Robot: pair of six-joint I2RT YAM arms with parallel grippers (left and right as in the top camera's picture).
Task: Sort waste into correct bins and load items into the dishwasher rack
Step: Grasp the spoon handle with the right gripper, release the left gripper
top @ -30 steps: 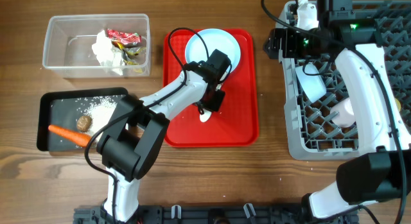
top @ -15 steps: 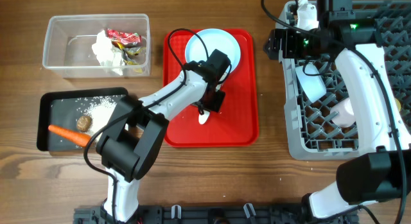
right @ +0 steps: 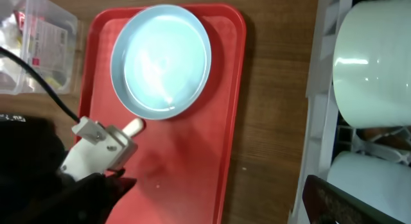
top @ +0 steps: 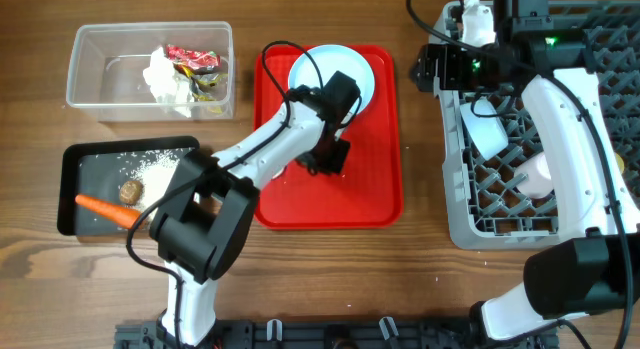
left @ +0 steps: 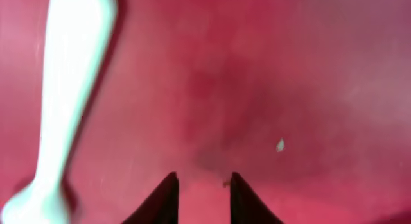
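Over on the left we've got the clear tub with the tissue and wrappers in it. Next to it the black tray holds the rice, a brown lump and the carrot, so the waste looks sorted to us.

Middle of the bench, the left pincer hangs low over the red tray. Its jaws are a narrow slit apart with only bare tray between them. The white spoon lies on the tray off to one side of the jaws in the wrist view, not between them.

That's our worry. Close now and we pinch air, or a finger clips the spoon and skates it across the slick tray toward the blue plate nearby. It's thin and flat too, so we reckon a grip could easily slip.

Far right, the right pincer sits spread wide over the corner of the grey rack, holding nothing that we can see.
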